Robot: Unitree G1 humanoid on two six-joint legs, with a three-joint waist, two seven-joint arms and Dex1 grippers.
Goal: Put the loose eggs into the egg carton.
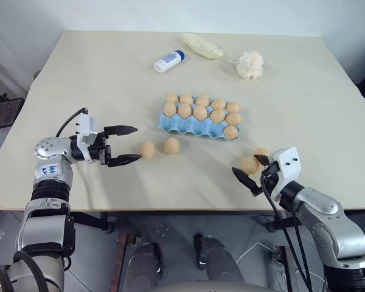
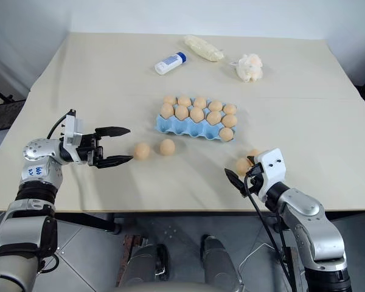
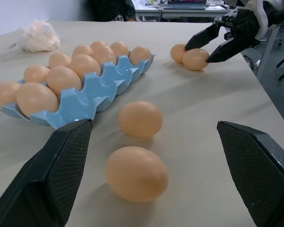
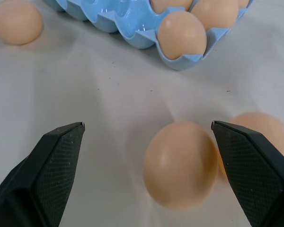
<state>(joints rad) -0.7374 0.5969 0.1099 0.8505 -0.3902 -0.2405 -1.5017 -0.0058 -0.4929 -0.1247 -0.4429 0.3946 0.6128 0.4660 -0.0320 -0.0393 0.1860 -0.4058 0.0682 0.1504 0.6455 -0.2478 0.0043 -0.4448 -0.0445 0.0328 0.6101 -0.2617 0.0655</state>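
The loose eggs are lying on the counter (image 1: pixel 109 79) in two pairs, both on the near side of the egg carton (image 1: pixel 191 126). One pair (image 1: pixel 159 147) is sitting just in front of the carton's left end; the other pair (image 1: pixel 254 160) is sitting off its right front corner, the two eggs touching or nearly so. The carton's front row is standing mostly vacant, with one egg in its right-end cup.

The left gripper (image 1: pixel 126 145) is pointing level at the nearer egg of the left pair, fingers spread wide. The right gripper (image 1: pixel 250 169) is hovering over the right pair, fingers likewise spread, holding nothing.

Risks: the eggs are smooth and round, so an off-centre closure is likely to squirt one sideways toward the near edge. At the right pair, a finger is likely to strike the neighbouring egg. Excess closing force is likely to crack a shell.

The counter is a plain, pale beige top. A white bottle (image 1: pixel 170 61), a pale yellow bag (image 1: pixel 202 45) and a fluffy puff (image 1: pixel 250 64) are lying at the far side. A pale wall is standing behind, and office furniture is showing in the left wrist view.
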